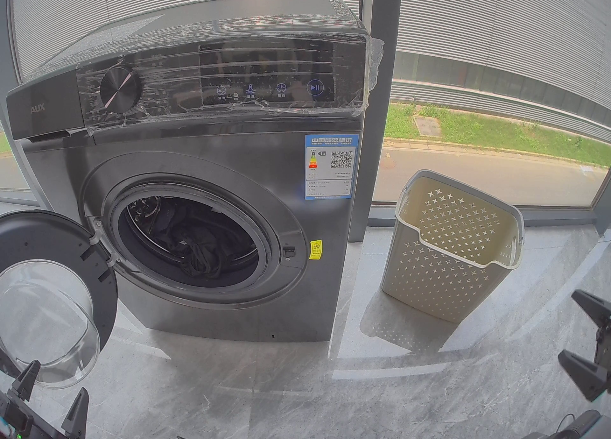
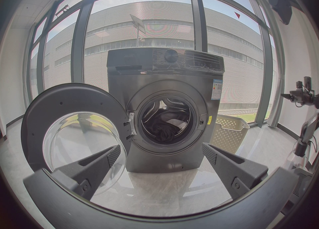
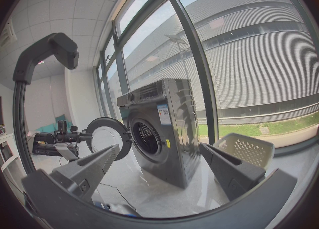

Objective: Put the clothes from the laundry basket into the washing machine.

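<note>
Lying in a dark, crumpled heap, the clothes (image 1: pixel 191 246) are seen inside the drum of the washing machine (image 1: pixel 254 160) — black or v. dark fabric, bunched in folds, low in the drum. Separate garments can't be told apart. The round door (image 1: pixel 51 294) is swung fully open at the machine's left, w/ a clear window bulging from its dark rim. The machine is grey, w/ a dial & touch panel under plastic wrap and a label stuck at the front's upper right. The laundry basket (image 1: pixel 455 243) — cream plastic, star-shaped holes — is stood on the floor just beside the machine's right side, by the window. The left gripper (image 1: pixel 57 378) is held low, near the open door, fingers spread wide. The right gripper (image 1: pixel 573 329) is held to the right of the basket, apart from it, likewise spread wide.
</note>
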Robot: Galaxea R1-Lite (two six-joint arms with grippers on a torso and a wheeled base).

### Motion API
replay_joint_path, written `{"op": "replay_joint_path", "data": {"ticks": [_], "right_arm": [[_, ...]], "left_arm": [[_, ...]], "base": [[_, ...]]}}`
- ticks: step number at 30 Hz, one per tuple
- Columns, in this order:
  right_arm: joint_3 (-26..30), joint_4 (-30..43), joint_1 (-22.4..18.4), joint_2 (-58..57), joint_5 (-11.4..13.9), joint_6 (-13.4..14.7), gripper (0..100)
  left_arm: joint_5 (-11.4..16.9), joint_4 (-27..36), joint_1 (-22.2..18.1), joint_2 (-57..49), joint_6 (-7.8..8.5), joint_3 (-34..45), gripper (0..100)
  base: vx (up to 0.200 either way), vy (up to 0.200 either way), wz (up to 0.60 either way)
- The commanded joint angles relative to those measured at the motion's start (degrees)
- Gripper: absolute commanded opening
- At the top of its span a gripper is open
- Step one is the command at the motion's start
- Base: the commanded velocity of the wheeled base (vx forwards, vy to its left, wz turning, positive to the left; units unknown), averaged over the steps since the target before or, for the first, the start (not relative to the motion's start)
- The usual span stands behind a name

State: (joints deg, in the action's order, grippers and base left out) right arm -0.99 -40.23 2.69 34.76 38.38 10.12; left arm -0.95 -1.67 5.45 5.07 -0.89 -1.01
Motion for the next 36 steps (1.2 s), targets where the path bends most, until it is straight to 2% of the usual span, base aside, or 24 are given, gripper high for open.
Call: {"op": "replay_joint_path", "data": {"ticks": [1,2,3,5,6,7,8,9,13,14,16,18,19,36], "right_arm": [[0.4,28.2,-8.1,-28.7,-2.3,-9.0,100],[0.7,28.5,-8.1,-28.8,-2.9,-9.4,100],[1.0,29.8,-8.1,-29.0,-5.5,-10.6,100],[1.0,37.3,-9.1,-29.0,-18.6,-12.4,100],[-0.1,41.5,-9.2,-28.9,-26.1,-12.1,100],[-0.1,41.5,-9.2,-28.9,-26.1,-12.1,100],[-1.6,43.4,-10.1,-28.3,-32.8,-11.4,100],[-1.4,43.3,-10.3,-28.3,-32.6,-11.8,100],[-1.0,42.6,-10.4,-28.8,-27.5,-17.5,100],[-1.0,42.4,-10.4,-28.8,-27.0,-17.9,100],[-1.0,42.4,-10.4,-28.8,-27.0,-17.9,100],[-1.0,42.4,-10.4,-28.8,-28.2,-14.2,100],[-1.0,42.4,-10.4,-28.8,-28.4,-13.9,100],[-0.9,42.2,-10.4,-28.8,-28.2,-14.0,100]], "left_arm": [[0.0,0.0,0.0,0.4,-0.34,1.0,100],[0.0,0.0,0.0,0.4,-0.34,1.0,100],[0.0,0.0,0.0,0.4,-0.16,1.0,100],[0.0,-0.1,0.0,0.4,-0.16,1.0,100],[0.0,-0.1,0.0,0.4,-0.16,1.0,100],[0.0,-0.1,0.0,0.4,-0.16,1.0,100],[0.2,0.1,0.0,0.4,0.27,1.0,100],[0.2,0.2,0.0,0.4,0.36,1.0,100],[0.2,0.4,0.0,0.4,0.45,1.0,100],[0.2,0.5,0.0,0.4,0.45,1.0,100],[0.2,0.5,0.0,0.5,0.45,1.0,100],[0.2,0.5,0.0,0.4,0.45,1.0,100],[0.2,0.5,0.0,0.4,0.45,1.0,100],[0.6,0.7,0.0,0.4,0.89,1.0,100]], "base": [[0.000,0.000,0.00],[0.000,0.000,0.00],[0.000,0.000,0.00],[0.000,0.000,0.00],[0.000,0.000,0.00],[0.000,0.000,0.00],[0.000,0.000,0.00],[0.000,0.000,0.00],[0.000,0.000,0.00],[0.000,0.000,0.00],[0.000,-0.200,0.00],[0.000,-0.200,0.00],[0.000,-0.200,0.00],[0.000,-0.200,0.00]]}}
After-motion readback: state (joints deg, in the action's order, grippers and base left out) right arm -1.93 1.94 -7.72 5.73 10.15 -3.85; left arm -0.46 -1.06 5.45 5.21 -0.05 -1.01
